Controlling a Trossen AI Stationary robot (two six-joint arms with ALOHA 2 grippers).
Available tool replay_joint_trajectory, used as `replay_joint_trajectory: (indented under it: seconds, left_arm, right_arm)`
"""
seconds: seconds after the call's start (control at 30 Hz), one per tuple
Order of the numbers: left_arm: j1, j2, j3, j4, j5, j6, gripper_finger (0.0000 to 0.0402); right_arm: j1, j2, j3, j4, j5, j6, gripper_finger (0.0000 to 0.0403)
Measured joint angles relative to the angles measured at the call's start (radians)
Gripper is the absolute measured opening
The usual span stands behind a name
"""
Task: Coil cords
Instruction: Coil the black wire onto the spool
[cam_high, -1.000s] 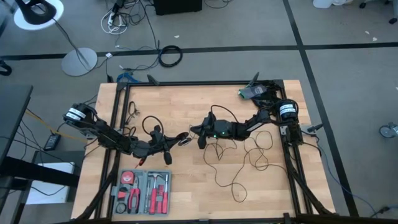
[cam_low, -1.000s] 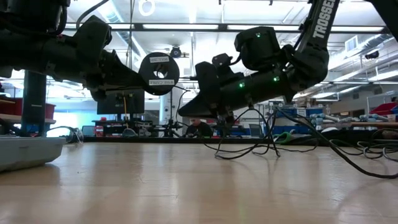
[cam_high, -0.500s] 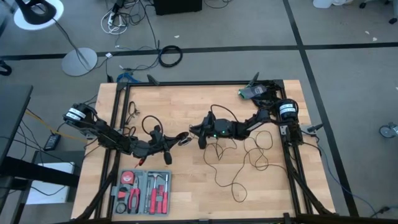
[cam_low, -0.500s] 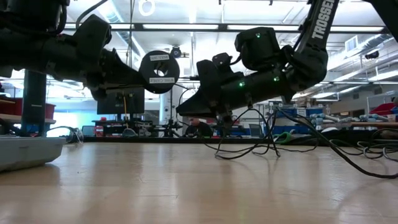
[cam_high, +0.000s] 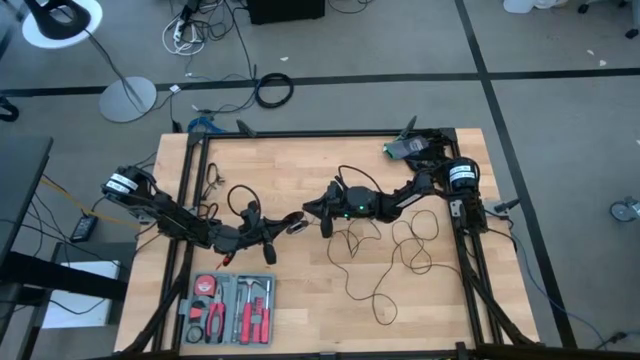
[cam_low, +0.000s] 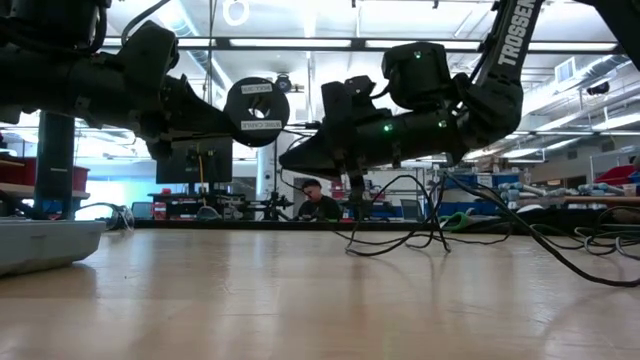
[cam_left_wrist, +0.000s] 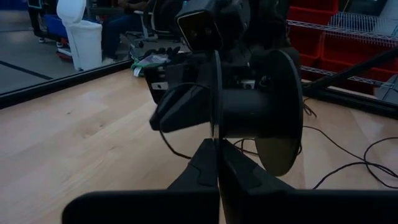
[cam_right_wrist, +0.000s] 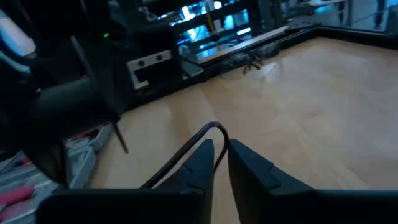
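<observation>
Left wrist view: our left gripper (cam_left_wrist: 217, 163) is clamped on the round black puck (cam_left_wrist: 258, 118), held clear of the table (cam_high: 300, 320).
Our right gripper (cam_right_wrist: 220, 155) pinches the thin black cord (cam_right_wrist: 186, 155) between nearly closed fingers; the remaining loops (cam_high: 395, 260) lie beneath the right arm.

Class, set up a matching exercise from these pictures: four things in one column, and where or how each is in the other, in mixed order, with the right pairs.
Things:
1. round black puck
2. left gripper
3. tool tray
4. black cord

Places or states:
A. loose loops on the table's right half
B. shut on the puck
C. near edge, left side
D. held above the table

Pairs: 1-D, 2-B, 3-C, 4-A
</observation>
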Motion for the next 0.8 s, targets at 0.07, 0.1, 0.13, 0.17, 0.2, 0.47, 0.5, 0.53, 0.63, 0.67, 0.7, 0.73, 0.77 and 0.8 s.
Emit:
replay_joint_trajectory:
  seconds: [0.07,0.1,0.13,0.17,0.2,0.47,0.5,0.53,0.63,0.67,0.7,0.73,0.77,0.8]
  left_arm:
    - [0.0,0.0,0.0,0.0,0.0,0.0,0.0]
    - [0.0,0.0,0.0,0.0,0.0,0.0,0.0]
    - [0.0,0.0,0.0,-0.001,0.0,0.001,0.0]
    - [0.0,0.0,0.0,-0.001,0.0,0.002,0.0]
    - [0.0,0.0,0.0,-0.002,0.0,0.007,0.0]
    - [0.0,0.0,0.0,-0.037,0.0,0.015,0.0]
    - [0.0,0.0,0.0,-0.038,0.0,0.014,0.0]
    - [0.0,0.0,0.0,-0.039,0.0,0.014,0.0]
    - [0.0,0.0,0.0,-0.039,0.0,0.013,0.0]
    - [0.0,0.0,0.0,-0.039,0.0,0.013,0.0]
    - [0.0,0.0,0.0,-0.039,0.0,0.013,0.0]
    - [0.0,0.0,0.0,-0.039,0.0,0.012,0.0]
    - [0.0,0.0,0.0,-0.039,0.0,0.01,0.0]
    - [0.0,0.0,0.0,-0.039,0.0,0.011,0.0]
  right_arm:
    - [-0.004,0.0,0.0,0.001,-0.006,-0.001,0.0019]
    - [-0.004,0.0,0.0,0.0,-0.006,-0.002,0.001]
    - [-0.004,0.0,0.0,-0.001,-0.005,-0.005,0.0006]
    - [-0.005,0.0,0.0,-0.001,-0.005,-0.005,0.0007]
    - [-0.004,0.0,0.0,0.0,-0.006,-0.005,0.0007]
    - [-0.004,-0.001,0.0,0.003,-0.005,-0.005,0.0001]
    - [-0.004,-0.005,0.0,-0.003,-0.005,-0.006,0.0001]
    - [-0.004,-0.01,0.0,-0.005,-0.002,-0.007,0.0001]
    - [-0.004,-0.046,0.0,-0.044,0.021,-0.034,0.0001]
    - [-0.004,-0.065,0.0,-0.07,0.028,-0.046,0.0001]
    - [-0.004,-0.086,0.0,-0.109,0.036,-0.059,0.0001]
    - [-0.004,-0.107,0.0,-0.149,0.05,-0.073,0.0001]
    - [-0.004,-0.134,0.0,-0.197,0.066,-0.088,0.0001]
    - [-0.004,-0.162,0.0,-0.255,0.085,-0.101,0.0001]
